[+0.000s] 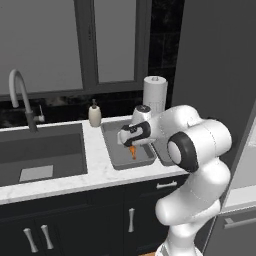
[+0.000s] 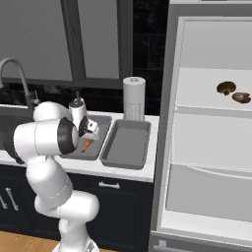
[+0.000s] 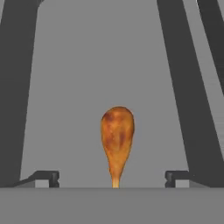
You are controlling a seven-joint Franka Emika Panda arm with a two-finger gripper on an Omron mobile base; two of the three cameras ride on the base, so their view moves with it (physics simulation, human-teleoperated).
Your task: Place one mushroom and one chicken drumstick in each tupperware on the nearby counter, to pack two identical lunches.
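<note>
Fingers spread wide, the robot's dark two-finger gripper (image 3: 112,177) hangs above a golden-brown chicken drumstick (image 3: 117,140). The drumstick lies in a shallow grey rectangular tupperware (image 1: 116,159) on the white marble-look counter (image 1: 100,172).

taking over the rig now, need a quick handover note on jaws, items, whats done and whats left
Gripper: jaws open, holding nothing, above the left tupperware.
Chicken drumstick lies in that tupperware, between the open jaws.
Right tupperware on the counter looks empty.
Two mushrooms sit on a fridge shelf.
Done: one drumstick placed.
Left: a mushroom in each tupperware and a drumstick in the right one.
</note>
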